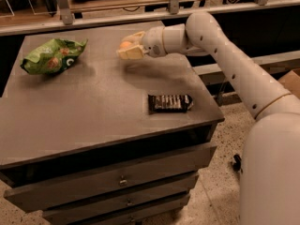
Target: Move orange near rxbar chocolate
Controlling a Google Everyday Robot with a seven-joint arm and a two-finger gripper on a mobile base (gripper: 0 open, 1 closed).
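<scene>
The orange (124, 44) sits between the pale fingers of my gripper (127, 48) at the back middle of the dark cabinet top (93, 107). The gripper is shut on the orange and holds it a little above the surface, with a shadow beneath it. The rxbar chocolate (170, 102), a flat dark bar with pale lettering, lies near the front right edge, well in front of the gripper and to its right. My white arm (225, 46) reaches in from the right.
A green snack bag (52, 56) lies at the back left of the top. Drawers (122, 179) run below the front edge. A railing and shelf (140, 3) stand behind the cabinet. My white base (272, 172) is at the right.
</scene>
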